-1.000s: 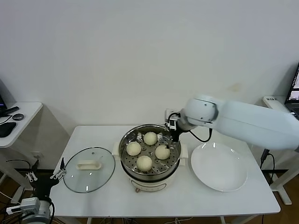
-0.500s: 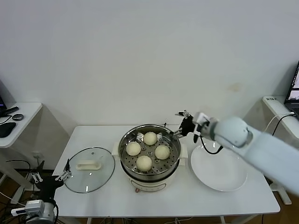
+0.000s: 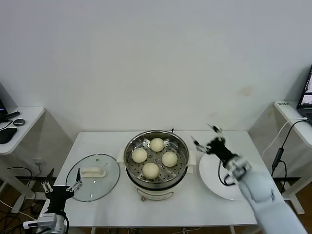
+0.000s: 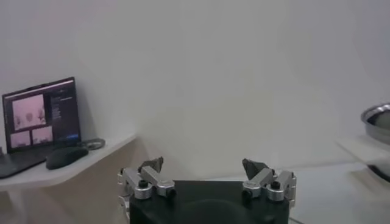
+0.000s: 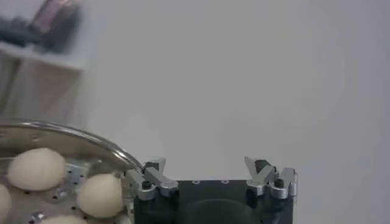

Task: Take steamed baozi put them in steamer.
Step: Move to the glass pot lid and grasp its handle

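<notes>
- Nearest us, the left gripper [image 3: 61,187] hangs open and empty above the table [image 3: 195,204] edge.
- We count one lid [image 3: 92,177], one plate [image 3: 214,187], one steamer [image 3: 157,183].
- Four smooth cream baozi [image 3: 150,170] lie inside the steamer.
- Right gripper [image 3: 204,138]: open, empty, over the plate's far rim.

No legible txt (laptop screen blurred)

steamer [image 3: 156,161]: top uncovered, four steamed baozi [image 3: 155,157] fill tray | glass lid [image 3: 92,177] flat to its left | white plate [image 3: 229,181] right, right gripper [image 3: 205,137] above its far edge | front table strip bare
</notes>
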### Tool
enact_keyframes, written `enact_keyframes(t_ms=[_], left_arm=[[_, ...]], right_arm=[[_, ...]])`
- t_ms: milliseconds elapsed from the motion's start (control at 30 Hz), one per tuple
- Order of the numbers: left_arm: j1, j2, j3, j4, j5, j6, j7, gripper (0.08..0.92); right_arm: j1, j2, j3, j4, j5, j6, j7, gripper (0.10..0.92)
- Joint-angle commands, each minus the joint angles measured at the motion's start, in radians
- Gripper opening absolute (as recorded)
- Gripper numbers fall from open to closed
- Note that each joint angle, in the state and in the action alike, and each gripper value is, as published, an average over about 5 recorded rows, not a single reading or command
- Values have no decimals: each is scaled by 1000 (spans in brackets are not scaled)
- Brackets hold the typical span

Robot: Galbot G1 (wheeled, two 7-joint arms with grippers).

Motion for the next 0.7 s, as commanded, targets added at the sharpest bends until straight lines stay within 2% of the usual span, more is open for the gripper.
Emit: enact_keyframes(t_ms=[33, 133, 367, 500, 700], left_arm=[[15, 3, 24, 61, 549, -32, -59, 823], [16, 33, 8, 128, 766, -69, -55, 823], [-53, 152, -6, 335, 1201, -271, -82, 823], [-140, 179, 24, 449, 1309, -307, -102, 823], [-257, 210, 99, 525, 1346, -312, -57, 823]], right_arm=[[-402, 392, 478, 14, -97, 311, -85, 823], [-437, 398, 522, 15, -23, 296, -72, 823], [-457, 387, 585, 12, 42, 273, -23, 823], [-465, 402, 566, 9, 40, 277, -10, 823], [-469, 412, 550, 15, 35, 267, -5, 823]])
